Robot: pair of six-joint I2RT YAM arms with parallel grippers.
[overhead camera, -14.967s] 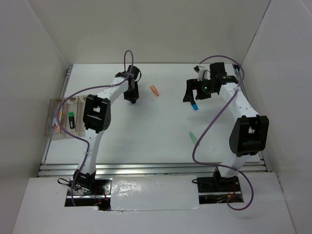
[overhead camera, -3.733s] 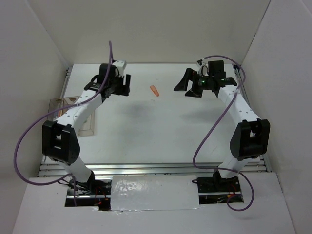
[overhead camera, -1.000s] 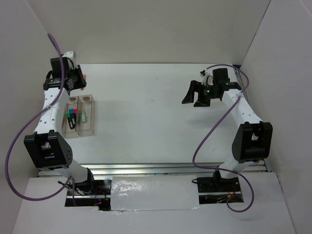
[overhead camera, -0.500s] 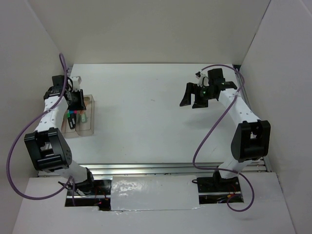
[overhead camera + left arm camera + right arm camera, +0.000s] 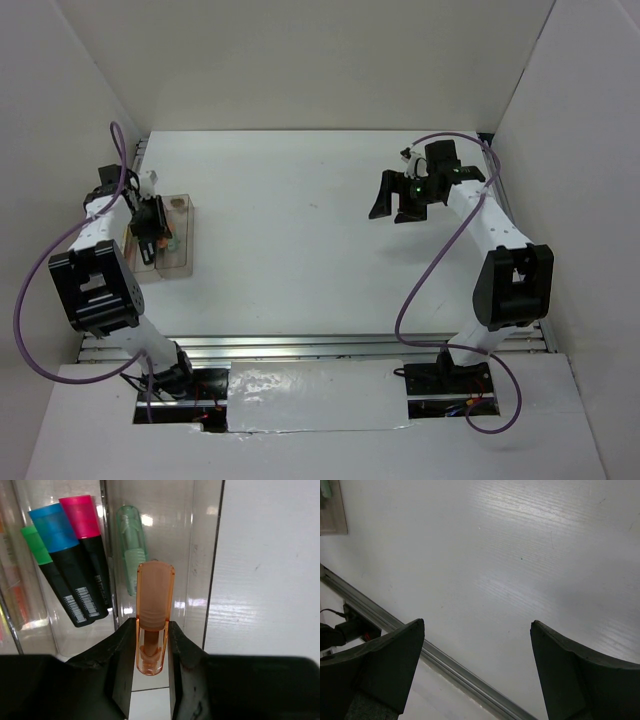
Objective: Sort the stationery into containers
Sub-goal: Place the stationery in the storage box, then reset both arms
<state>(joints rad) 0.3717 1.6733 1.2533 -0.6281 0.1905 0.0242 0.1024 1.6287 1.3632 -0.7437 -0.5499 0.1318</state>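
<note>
The left gripper (image 5: pixel 150 632) is clamping the orange stub (image 5: pixel 155 605) just above the containers' (image 5: pixel 172 525) compartment holding the mint green highlighter (image 5: pixel 131 550), long axis running lengthwise with it, while the right gripper (image 5: pixel 476 625) is hanging wide and empty, well apart.

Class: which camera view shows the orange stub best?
Left wrist view: the orange stub fills the centre, pinched by the left gripper over the bins. From above it cannot be made out at that gripper; the right wrist view shows mostly table.
</note>
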